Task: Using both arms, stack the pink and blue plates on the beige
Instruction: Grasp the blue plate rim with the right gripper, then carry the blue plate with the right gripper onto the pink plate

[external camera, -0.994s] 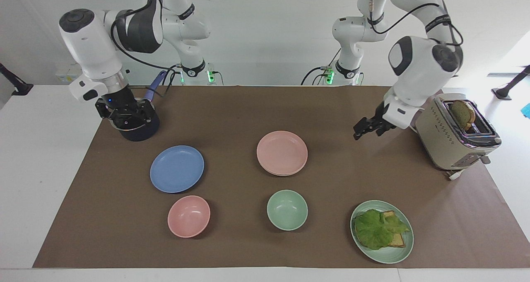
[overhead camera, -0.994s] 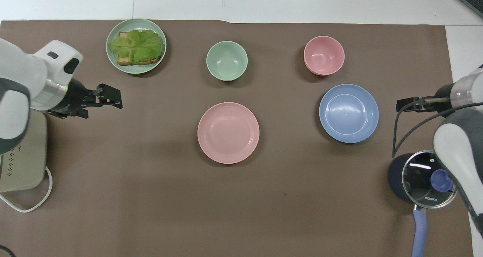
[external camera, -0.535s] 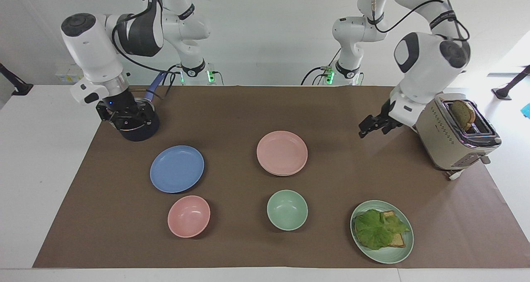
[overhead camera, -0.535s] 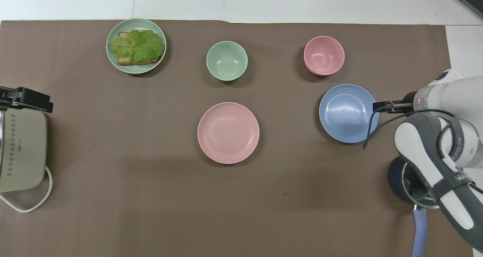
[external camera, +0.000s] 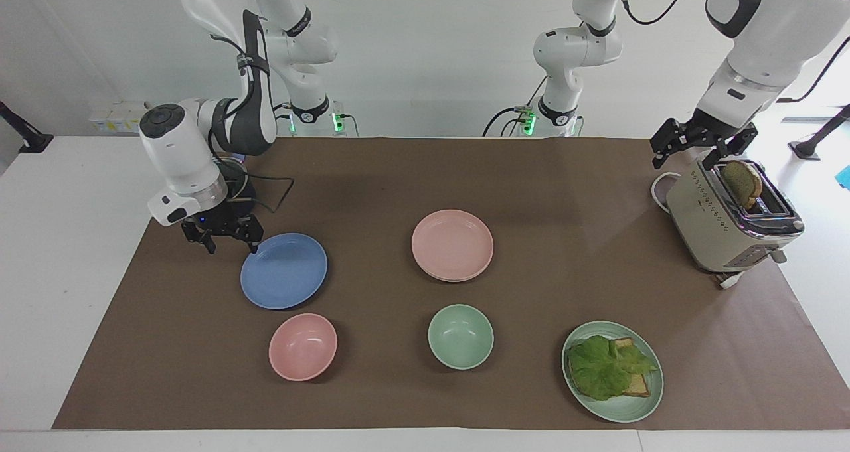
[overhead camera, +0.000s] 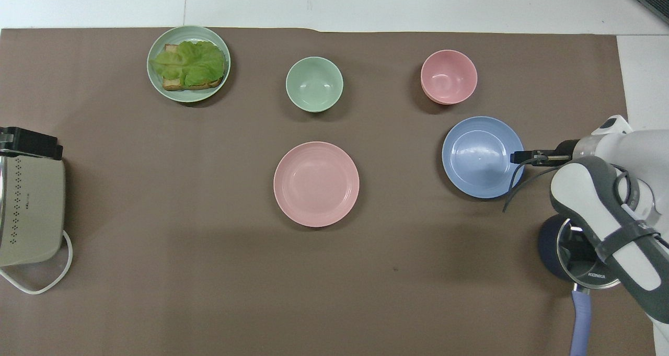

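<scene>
While the right claw (external camera: 231,243) hangs low with fingers apart at the blue plate's (external camera: 284,270) rim, the left claw (external camera: 697,148), open, is over the toaster (external camera: 724,226). Mid-counter, the pink plate (external camera: 452,244) lies on another plate. Lettuce toast fills a green plate (external camera: 621,409).

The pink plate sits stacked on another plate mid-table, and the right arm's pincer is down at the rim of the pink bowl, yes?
Not the bowl. In the facing view the right pincer is at the rim of the blue plate. The pink plate part holds.
</scene>
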`<move>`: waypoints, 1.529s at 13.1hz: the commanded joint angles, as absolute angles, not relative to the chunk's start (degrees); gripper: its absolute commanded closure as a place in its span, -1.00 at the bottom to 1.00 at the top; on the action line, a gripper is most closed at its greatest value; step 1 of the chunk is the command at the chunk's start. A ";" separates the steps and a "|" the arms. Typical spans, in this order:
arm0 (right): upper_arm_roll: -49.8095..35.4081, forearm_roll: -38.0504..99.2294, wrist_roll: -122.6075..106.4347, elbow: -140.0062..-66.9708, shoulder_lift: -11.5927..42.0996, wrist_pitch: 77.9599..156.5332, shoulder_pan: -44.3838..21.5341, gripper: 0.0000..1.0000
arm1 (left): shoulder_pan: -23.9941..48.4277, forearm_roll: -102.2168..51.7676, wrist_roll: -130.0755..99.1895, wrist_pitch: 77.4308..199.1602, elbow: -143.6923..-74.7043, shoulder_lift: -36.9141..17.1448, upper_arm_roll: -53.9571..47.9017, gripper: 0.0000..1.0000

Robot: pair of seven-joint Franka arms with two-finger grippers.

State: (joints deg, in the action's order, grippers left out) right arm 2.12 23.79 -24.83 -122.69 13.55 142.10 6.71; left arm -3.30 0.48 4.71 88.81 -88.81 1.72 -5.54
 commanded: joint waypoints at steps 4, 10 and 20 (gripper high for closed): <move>1.67 29.62 -29.71 -122.52 14.85 142.82 7.47 0.64 | -3.43 1.14 5.36 88.15 -88.95 2.02 -5.71 -1.00; 1.67 29.62 -29.71 -122.34 14.24 142.21 7.82 1.00 | -3.43 1.14 5.36 88.15 -88.95 2.02 -5.71 -1.00; 1.67 29.71 -28.74 -122.43 1.33 122.20 7.82 1.00 | -3.43 1.14 5.36 88.15 -88.95 2.02 -5.71 -1.00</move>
